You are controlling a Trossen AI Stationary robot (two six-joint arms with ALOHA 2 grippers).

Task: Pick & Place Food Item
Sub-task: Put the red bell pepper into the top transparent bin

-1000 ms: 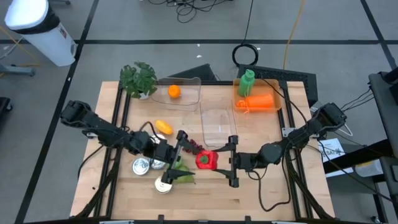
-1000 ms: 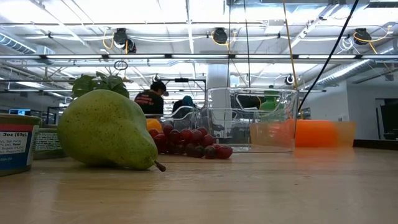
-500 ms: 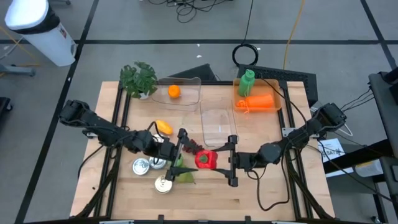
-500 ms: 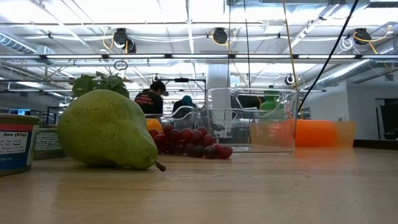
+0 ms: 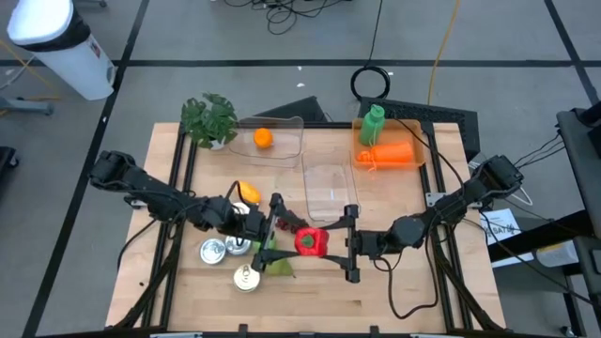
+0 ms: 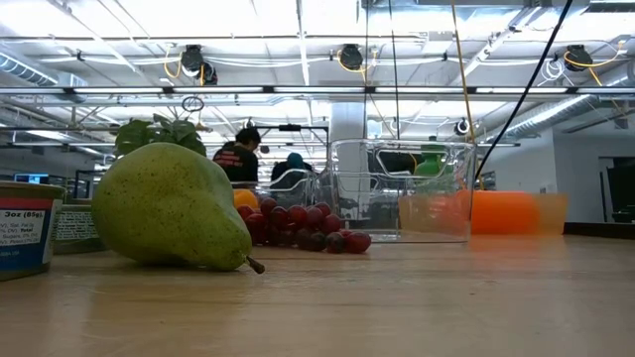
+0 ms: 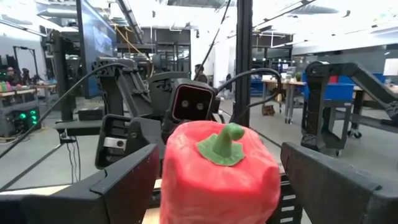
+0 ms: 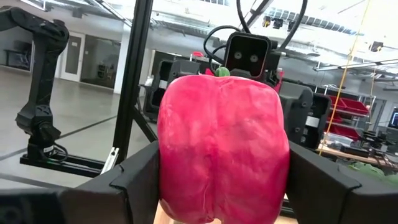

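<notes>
Overhead, the tabletop [image 5: 394, 291] carries a red pepper [image 5: 311, 241] near its middle, and both arms reach in toward it from opposite sides. The right claw [image 5: 348, 242] has one finger on each side of the pepper and appears to grip it. The left claw [image 5: 270, 233] faces the pepper from the other side, spread wide with nothing held, its fingers passing over the grapes [image 5: 294, 222] and a pear [image 5: 275, 265]. Two cans [image 5: 214, 251] lie near the left arm, a third can [image 5: 246, 279] sits by the pear, and an orange fruit [image 5: 247, 192] rests just behind the left arm. A clear tub [image 5: 326, 188] stands behind the pepper; a second tub holds an orange [image 5: 263, 138]. A leafy plant [image 5: 209, 118] fills the back left corner, and a green bottle [image 5: 373, 125] with an orange cup [image 5: 394, 154] sits at the back right.

Level with the tabletop, the pear [image 6: 172, 207] looms large, with the grapes [image 6: 303, 227] beside it, the clear tub [image 6: 401, 190] behind, and people far off in the room.

From the left wrist, the pepper [image 7: 219, 173] stands stem up between the wide-set fingers [image 7: 118, 183], not touching them.

From the right wrist, the pepper [image 8: 222, 149] fills the gap between the fingers [image 8: 134, 177], which look pressed against its sides.
</notes>
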